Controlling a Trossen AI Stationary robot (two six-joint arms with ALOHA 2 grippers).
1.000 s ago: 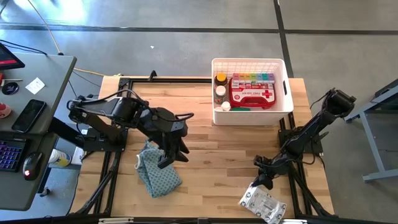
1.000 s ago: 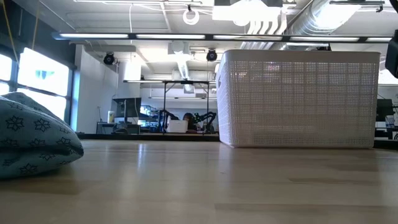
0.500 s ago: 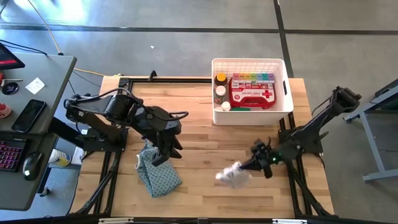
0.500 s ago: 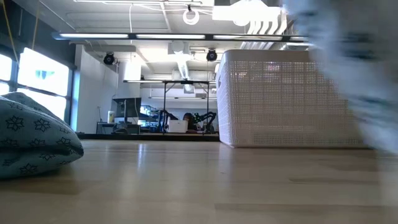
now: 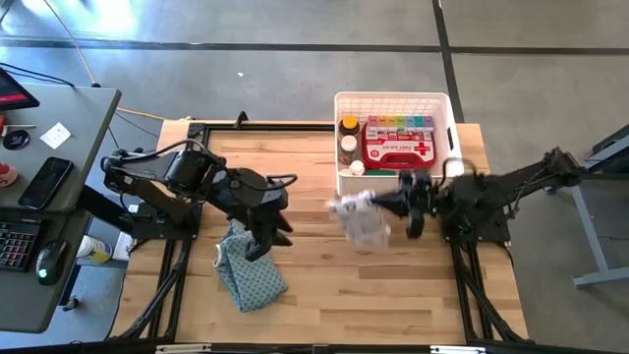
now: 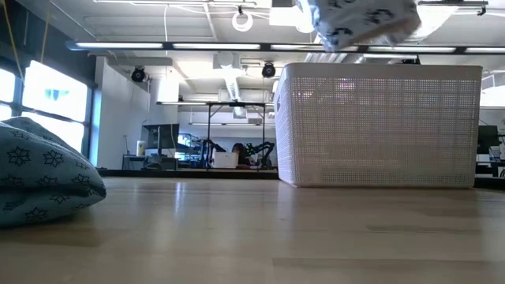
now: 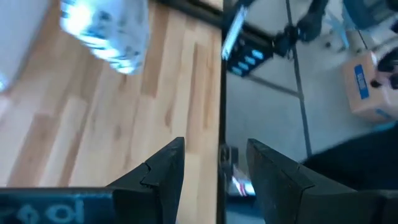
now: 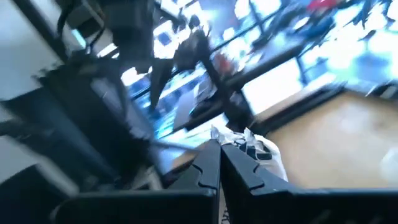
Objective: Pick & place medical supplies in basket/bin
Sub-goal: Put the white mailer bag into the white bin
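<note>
The silver-white packet [image 5: 359,218] hangs in the air over the middle of the table, just in front of the white bin [image 5: 450,108], with my right gripper [image 5: 380,204] shut on it. The low view shows the packet [image 6: 363,20] above the height of the bin's top rim [image 6: 379,71]. Inside the bin lie a red first-aid case [image 5: 398,152], a rainbow pill organizer [image 5: 398,123] and pill bottles [image 5: 348,138]. My left gripper [image 5: 265,238] hovers open over the blue-grey patterned cloth [image 5: 251,280] with nothing between its fingers [image 7: 168,168]. My right gripper pinches the packet by one edge [image 8: 235,140] between its two shut fingers. The fingers lie about level and reach in from the table's right side. The packet sticks out beyond the fingertips and sags a little below them, lifted clear of the table.
The patterned cloth [image 6: 43,170] lies crumpled at the near left of the wooden table. A desk with a keyboard and phone [image 5: 44,182] stands beyond the left edge. Bare wood [image 5: 393,285] stretches across the table's near right.
My right gripper has risen from the table's near right corner with the packet and swung toward the far edge and the bin, tipping from pointing down to about level. The packet, which lay flat on the table, now hangs clear of it.
</note>
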